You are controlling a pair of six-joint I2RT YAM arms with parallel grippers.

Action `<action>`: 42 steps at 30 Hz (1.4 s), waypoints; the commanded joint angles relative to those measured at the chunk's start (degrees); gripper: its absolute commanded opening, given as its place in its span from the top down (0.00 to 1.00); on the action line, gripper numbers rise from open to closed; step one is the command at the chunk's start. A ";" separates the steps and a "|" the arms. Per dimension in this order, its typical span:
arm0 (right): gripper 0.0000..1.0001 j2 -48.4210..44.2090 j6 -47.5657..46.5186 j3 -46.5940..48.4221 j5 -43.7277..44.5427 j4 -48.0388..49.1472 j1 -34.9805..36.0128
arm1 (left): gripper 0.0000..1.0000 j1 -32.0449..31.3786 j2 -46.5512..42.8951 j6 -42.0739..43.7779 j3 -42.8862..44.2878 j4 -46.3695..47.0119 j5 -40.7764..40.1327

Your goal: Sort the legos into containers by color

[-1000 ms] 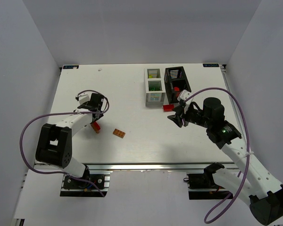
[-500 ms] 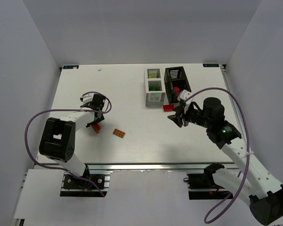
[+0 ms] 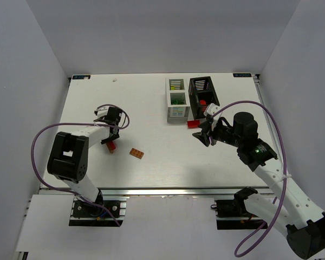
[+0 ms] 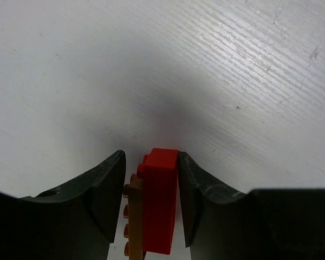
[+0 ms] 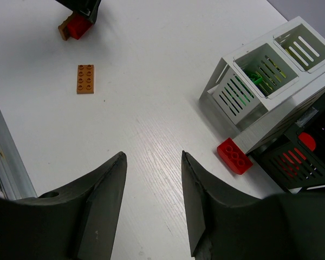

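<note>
My left gripper (image 4: 151,201) is down on the table at the left, its jaws closed around a red lego (image 4: 160,200) with a thin orange lego (image 4: 131,216) stuck to its side. The top view shows this pair (image 3: 111,146) under the left gripper (image 3: 110,140). A loose orange lego (image 3: 136,153) lies mid-table. Another red lego (image 5: 234,156) lies in front of the black container, beside the white container's corner. My right gripper (image 5: 153,157) hovers open and empty above the table.
Green legos (image 5: 254,76) lie in the white container's near compartment, and a red lego (image 5: 307,142) shows inside the black one. The table's near edge rail (image 5: 2,157) runs along the left of the right wrist view.
The left gripper's jaws have closed in on the red and orange lego pair. The right arm has not moved.
</note>
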 commanded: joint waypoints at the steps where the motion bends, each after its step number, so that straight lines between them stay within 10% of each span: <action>1: 0.49 -0.94 0.28 1.57 -0.08 2.17 0.29 | 0.47 0.58 -0.76 0.99 2.20 0.62 0.98; 42: 0.49 -0.67 0.28 1.49 0.01 2.17 0.29 | 0.59 3.30 -3.22 9.25 0.79 5.98 15.92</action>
